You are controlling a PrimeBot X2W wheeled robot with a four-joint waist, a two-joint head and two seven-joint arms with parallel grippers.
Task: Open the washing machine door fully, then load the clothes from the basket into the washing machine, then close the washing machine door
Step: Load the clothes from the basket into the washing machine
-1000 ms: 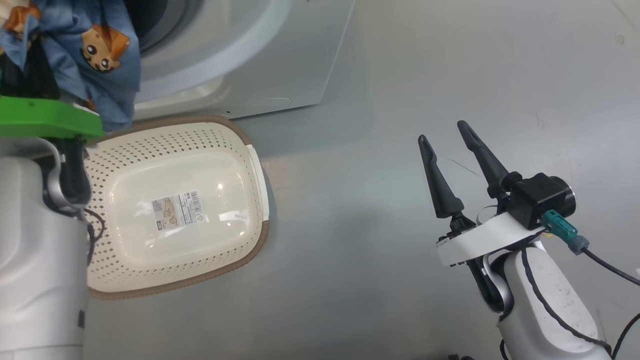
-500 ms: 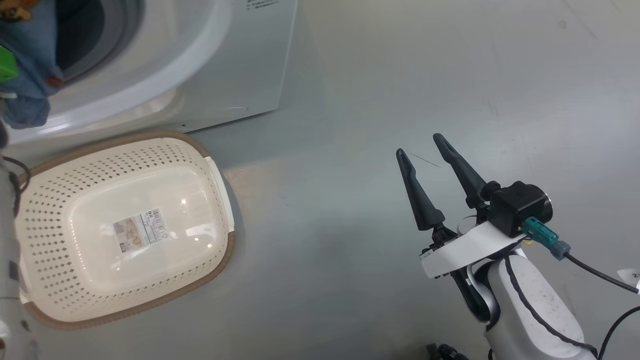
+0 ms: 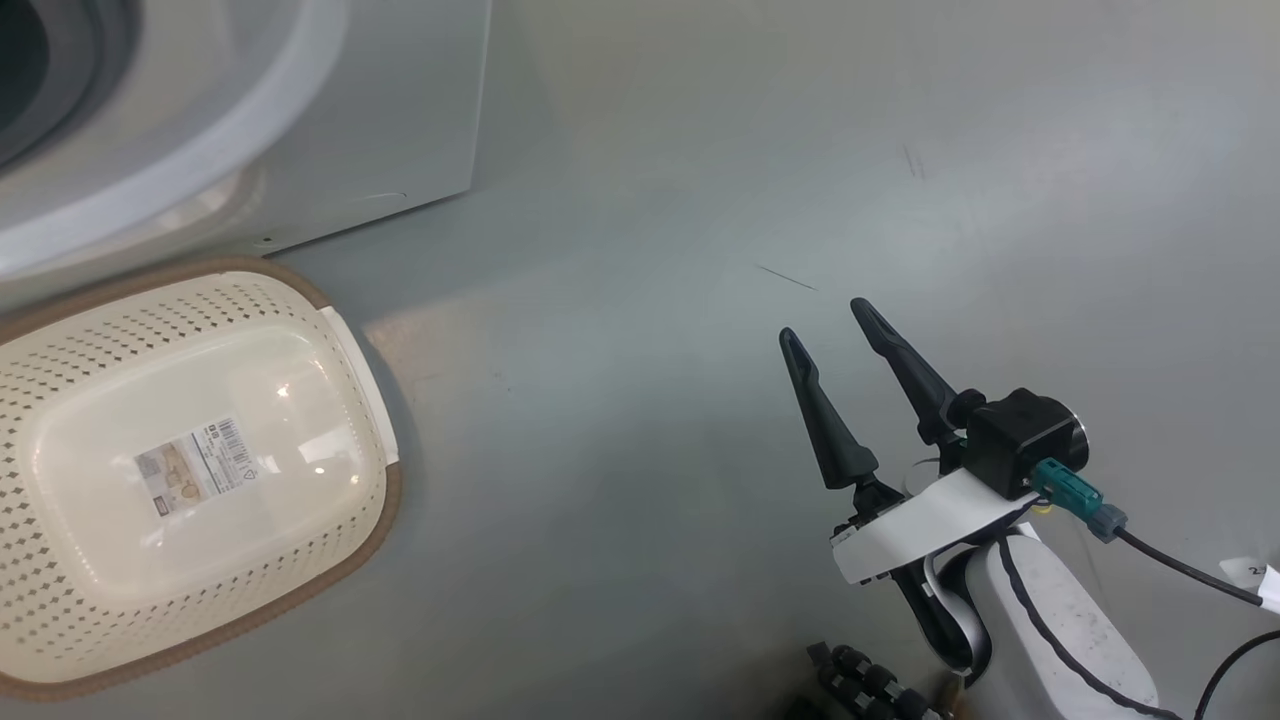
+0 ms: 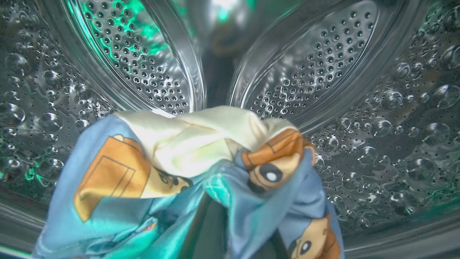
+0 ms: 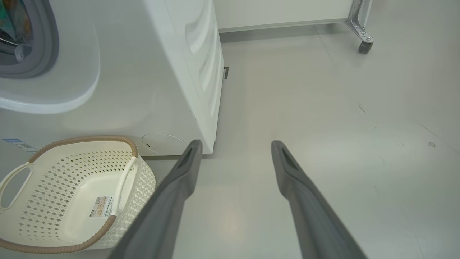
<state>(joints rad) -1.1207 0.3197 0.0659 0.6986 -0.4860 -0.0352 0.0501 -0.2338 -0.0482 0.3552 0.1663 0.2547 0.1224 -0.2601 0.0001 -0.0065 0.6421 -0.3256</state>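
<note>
**Load in, release pending**

Left pincer clenched on the clothes [image 4: 201,144], fingers buried in cloth, inside the steel drum [image 4: 305,64]. Soft, light, floppy: pinch a bunched fold. Right pincer [image 3: 825,320] spread, idle. Basket [image 3: 60,560] empty by the washing machine [image 3: 380,120]. A second ago the bundle hung at the opening; head camera swung since.

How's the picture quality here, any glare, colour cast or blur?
Head view: sharp, bright glare spots on the base of the basket. Left wrist view: green cast on the drum, clothes near the lens soft. Right wrist view: even light, faint sheen on the floor.
</note>
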